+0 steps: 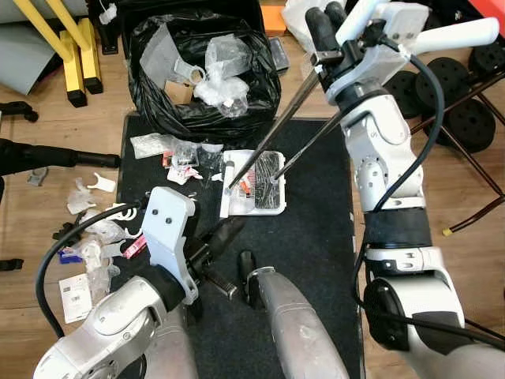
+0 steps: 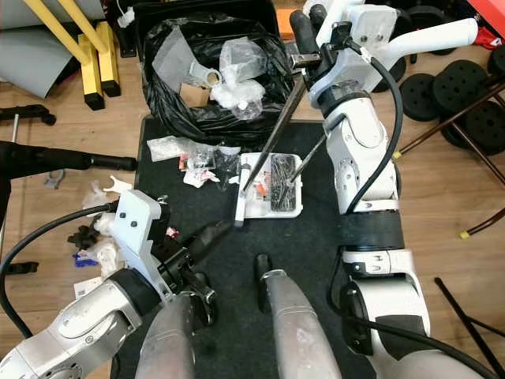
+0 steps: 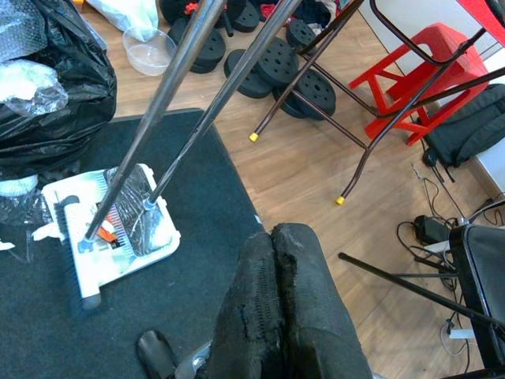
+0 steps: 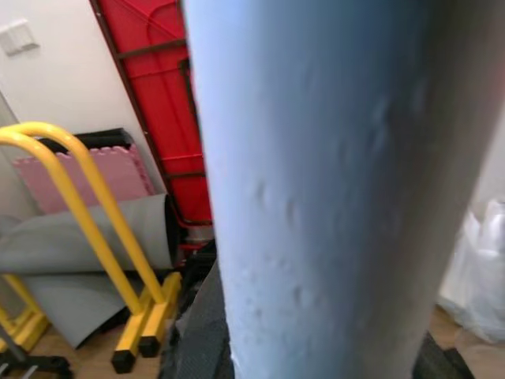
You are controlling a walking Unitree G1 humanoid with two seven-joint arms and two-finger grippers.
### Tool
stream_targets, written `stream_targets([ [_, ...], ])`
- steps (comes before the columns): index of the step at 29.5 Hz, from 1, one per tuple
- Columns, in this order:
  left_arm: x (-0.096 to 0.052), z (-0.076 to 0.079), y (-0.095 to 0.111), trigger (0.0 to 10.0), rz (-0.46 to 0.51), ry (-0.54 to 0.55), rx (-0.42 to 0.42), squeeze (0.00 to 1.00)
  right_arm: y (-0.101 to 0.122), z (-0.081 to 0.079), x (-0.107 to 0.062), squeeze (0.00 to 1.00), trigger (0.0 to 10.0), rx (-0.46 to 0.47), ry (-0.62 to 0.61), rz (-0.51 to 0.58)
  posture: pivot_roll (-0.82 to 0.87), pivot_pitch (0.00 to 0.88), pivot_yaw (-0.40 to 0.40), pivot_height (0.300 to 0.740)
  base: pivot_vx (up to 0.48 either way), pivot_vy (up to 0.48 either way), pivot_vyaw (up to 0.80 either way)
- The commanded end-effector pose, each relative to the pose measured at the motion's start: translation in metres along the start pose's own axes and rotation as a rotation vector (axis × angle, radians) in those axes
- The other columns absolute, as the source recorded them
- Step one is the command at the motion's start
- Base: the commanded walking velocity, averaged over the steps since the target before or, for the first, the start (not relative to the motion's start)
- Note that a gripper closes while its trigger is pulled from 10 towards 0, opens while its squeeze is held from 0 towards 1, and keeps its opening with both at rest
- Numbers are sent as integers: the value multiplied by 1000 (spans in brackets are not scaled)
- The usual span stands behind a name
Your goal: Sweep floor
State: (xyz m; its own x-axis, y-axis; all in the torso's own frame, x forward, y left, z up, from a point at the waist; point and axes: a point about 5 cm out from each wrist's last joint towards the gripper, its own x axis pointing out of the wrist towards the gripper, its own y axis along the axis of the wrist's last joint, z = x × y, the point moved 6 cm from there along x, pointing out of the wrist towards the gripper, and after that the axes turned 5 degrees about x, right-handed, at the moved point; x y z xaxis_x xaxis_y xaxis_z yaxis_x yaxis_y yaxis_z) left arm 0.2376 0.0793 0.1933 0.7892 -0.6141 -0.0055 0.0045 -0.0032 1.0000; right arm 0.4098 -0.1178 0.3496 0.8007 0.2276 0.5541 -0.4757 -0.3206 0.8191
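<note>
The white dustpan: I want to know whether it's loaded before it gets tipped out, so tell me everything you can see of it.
The white dustpan looks like plastic, a shallow rectangular tray lying flat on the dark mat, just in front of the black trash bag. Dark debris with a bit of orange lies in it. Two thin metal poles slant down into it; the right gripper holds only one of them, high up. A dark brush strip runs along one edge. Plastic scraps lie beside it on the mat.

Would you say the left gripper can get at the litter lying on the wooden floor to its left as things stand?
Probably yes: the left gripper hangs shut over the black mat, holding nothing, and the scattered litter lies close beside that arm with nothing between them.
</note>
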Motion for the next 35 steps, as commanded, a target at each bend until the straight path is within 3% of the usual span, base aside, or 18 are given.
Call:
stream_targets([
  [1, -3, 11, -6, 10000, -24, -65, -21, 0, 10, 6, 2, 0, 10000, -95, -16, 15, -109, 508, -153, 740, 0, 0, 0],
  [6, -2, 11, -7, 10000, -23, -64, -22, 0, 35, 5, 11, 0, 10000, -189, -21, 72, -113, 503, -155, 740, 0, 0, 0],
  [11, -1, 10, -7, 10000, -23, -64, -22, 0, 45, 1, 14, 0, 10000, -182, -9, 106, -114, 502, -155, 740, 0, 0, 0],
  [18, 0, 10, -7, 10000, -20, -62, -22, 0, 61, -20, 15, 0, 10000, -23, 85, 177, -116, 493, -161, 740, 0, 0, 0],
  [26, 2, 10, -8, 10000, -16, -63, -25, 0, 67, -27, 17, 0, 10000, 76, 117, 164, -119, 465, -163, 740, 0, 0, 0],
  [29, 6, 10, -10, 10000, -11, -67, -26, 0, 78, -34, 20, 0, 10000, 172, 151, 163, -122, 423, -161, 740, 0, 0, 0],
  [35, 14, 5, -12, 10000, -7, -64, -23, 0, 89, -39, 22, 0, 10000, 272, 187, 161, -126, 396, -160, 740, 0, 0, 0],
])
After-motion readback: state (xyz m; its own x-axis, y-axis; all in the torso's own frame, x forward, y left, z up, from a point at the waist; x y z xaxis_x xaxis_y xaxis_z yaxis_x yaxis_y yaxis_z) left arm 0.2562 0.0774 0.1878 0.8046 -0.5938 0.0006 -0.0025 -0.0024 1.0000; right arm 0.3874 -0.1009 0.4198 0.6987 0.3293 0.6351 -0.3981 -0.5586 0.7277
